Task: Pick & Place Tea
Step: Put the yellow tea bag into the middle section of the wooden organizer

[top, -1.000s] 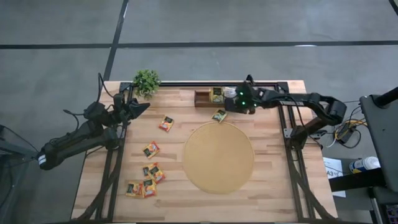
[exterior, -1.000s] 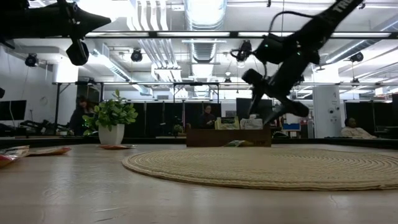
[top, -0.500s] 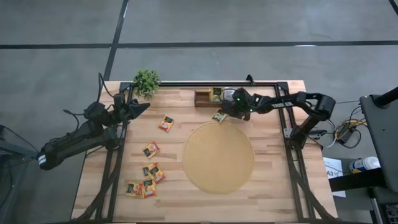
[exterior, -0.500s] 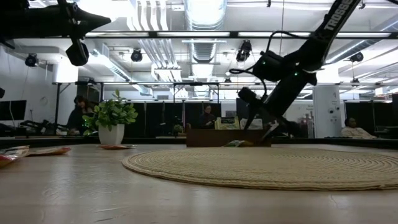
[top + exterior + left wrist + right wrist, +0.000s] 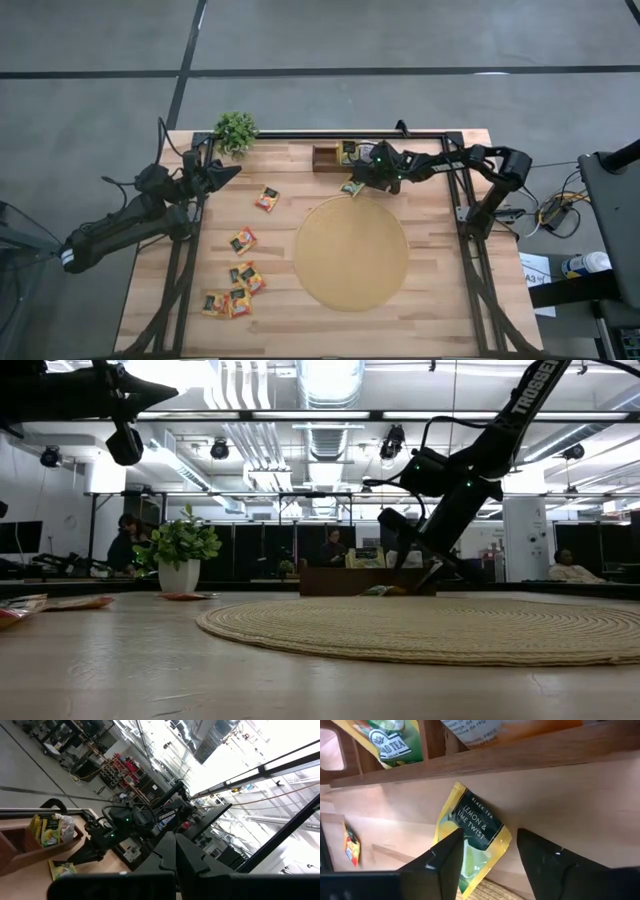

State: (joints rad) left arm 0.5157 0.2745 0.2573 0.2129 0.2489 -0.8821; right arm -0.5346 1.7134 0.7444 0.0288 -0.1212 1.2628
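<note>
Picking is the step we are working on: our right gripper (image 5: 485,852), fingers apart, is straddling the yellow-green lemon tea sachet (image 5: 472,840) lying flat between the brown wooden tray (image 5: 327,157) and round tan woven mat (image 5: 351,252). Next, we judge, closing and lifting. Left gripper (image 5: 172,851) is waiting shut.

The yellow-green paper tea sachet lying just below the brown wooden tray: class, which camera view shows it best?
The right wrist view: the yellow-green paper tea sachet fills it, label readable, between the right hand's open fingers. The high view shows a speck by the round mat; the left wrist view shows it small; the low view barely.
</note>
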